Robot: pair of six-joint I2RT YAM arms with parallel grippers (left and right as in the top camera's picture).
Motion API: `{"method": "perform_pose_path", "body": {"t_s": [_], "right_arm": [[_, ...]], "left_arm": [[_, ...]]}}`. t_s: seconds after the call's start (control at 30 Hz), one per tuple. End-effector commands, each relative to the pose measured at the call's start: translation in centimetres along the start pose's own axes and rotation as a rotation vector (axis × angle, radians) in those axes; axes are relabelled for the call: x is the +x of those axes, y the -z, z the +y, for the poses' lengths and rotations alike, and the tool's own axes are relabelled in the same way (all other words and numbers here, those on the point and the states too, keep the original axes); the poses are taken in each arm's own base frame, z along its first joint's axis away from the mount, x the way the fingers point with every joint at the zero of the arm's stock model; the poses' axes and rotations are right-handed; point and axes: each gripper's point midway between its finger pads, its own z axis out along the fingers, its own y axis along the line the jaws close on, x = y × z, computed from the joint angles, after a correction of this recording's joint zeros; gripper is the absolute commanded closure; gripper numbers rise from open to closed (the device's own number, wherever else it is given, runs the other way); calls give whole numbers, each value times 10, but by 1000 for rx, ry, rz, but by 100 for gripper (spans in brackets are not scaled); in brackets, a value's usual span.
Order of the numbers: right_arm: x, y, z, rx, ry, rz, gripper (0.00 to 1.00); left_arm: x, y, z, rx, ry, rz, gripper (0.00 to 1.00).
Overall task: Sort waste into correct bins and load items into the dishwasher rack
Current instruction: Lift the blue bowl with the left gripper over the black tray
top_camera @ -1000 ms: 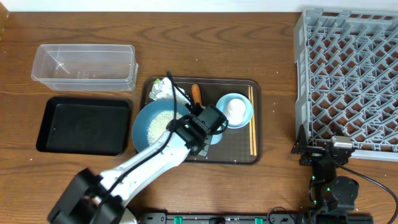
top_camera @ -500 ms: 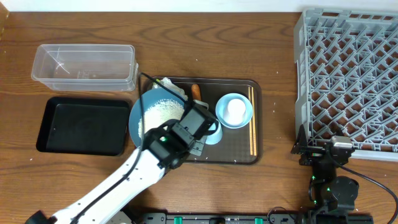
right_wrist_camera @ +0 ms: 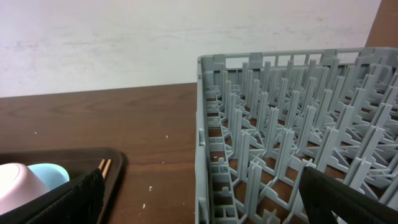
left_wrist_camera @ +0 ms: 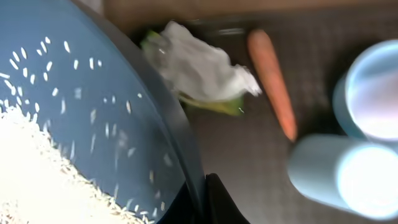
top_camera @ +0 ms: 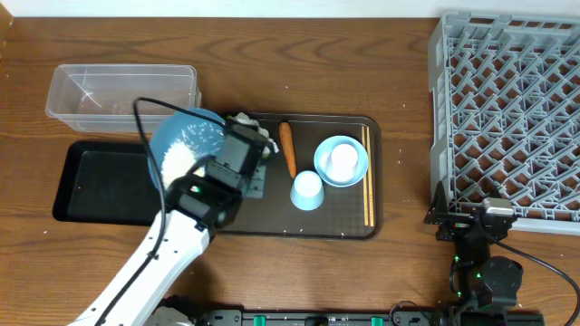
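My left gripper (left_wrist_camera: 202, 202) is shut on the rim of the large dark-blue bowl (top_camera: 186, 145). The bowl hangs tilted above the brown tray's left edge, with white rice (left_wrist_camera: 43, 168) heaped inside. On the tray lie the crumpled wrapper (top_camera: 246, 122), the carrot (top_camera: 287, 149), an upturned light-blue cup (top_camera: 307, 190), the small light-blue bowl (top_camera: 342, 160) and the chopsticks (top_camera: 367, 177). My right gripper (right_wrist_camera: 202, 202) stands open and holds nothing, at the near left corner of the grey rack (top_camera: 512, 118).
A clear plastic tub (top_camera: 122, 95) stands at the back left, with the black tray (top_camera: 100, 186) in front of it. The brown serving tray (top_camera: 344, 222) sits mid-table. Bare wood separates it from the rack.
My left arm has lifted the dark-blue bowl off the brown tray and swung it left, tilting it. The cup and carrot now show fully. The right arm has not moved.
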Motion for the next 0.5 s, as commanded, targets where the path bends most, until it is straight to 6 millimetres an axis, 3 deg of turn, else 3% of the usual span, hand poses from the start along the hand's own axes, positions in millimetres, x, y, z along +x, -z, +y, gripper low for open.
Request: {"method": "perform_pose_path", "body": {"t_s": [0.0,0.47], "right_arm": [[1,0,1,-7,13,3,1],[1,0,1,-7,13,3,1]], "left_arm": [[-18,2,25,-60,23,-56,94],[-65,-11,108,-96,304,-208,94]]}}
